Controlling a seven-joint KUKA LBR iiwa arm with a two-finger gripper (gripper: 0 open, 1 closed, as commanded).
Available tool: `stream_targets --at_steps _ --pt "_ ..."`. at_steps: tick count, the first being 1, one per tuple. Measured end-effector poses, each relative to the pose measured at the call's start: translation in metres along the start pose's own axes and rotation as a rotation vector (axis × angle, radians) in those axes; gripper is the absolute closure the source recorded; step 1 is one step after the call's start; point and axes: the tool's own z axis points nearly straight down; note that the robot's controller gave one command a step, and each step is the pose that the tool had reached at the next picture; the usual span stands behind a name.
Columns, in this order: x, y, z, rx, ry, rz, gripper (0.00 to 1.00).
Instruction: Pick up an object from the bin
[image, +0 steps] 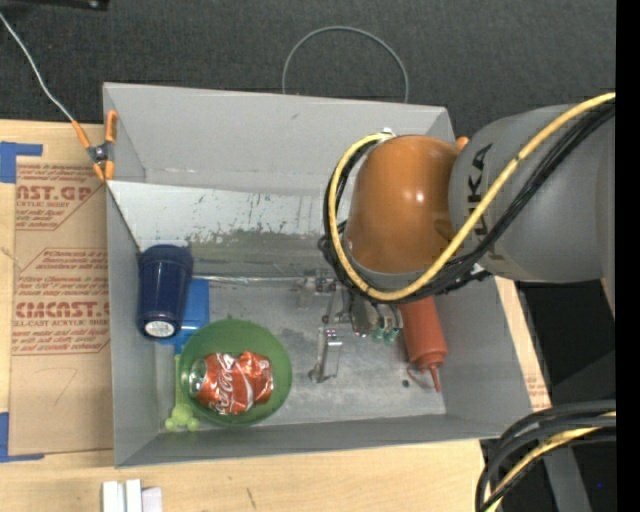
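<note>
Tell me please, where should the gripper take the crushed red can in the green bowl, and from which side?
Grip the crushed red can across its dented middle, coming from straight above. It lies on its side inside the green bowl, whose raised rim likely blocks a sideways approach.

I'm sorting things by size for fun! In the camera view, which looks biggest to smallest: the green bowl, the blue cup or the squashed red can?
1. green bowl, clearly the largest.
2. blue cup and squashed red can: these look about alike, too close to rank.
</note>
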Motion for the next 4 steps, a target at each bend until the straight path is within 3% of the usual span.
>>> stream_targets --at_steps 1,2,3,4 --pt "-0.001 -0.001 -0.005 -0.001 -0.008 0.002 0.0" --pt "-0.008 0.06 0.092 0.0 -0.005 -0.227 0.0" --pt "0.002 0.082 0.059 0.0 -0.008 -0.306 0.0" --pt "0.029 0.117 0.084 -0.003 -0.022 -0.437 0.0"
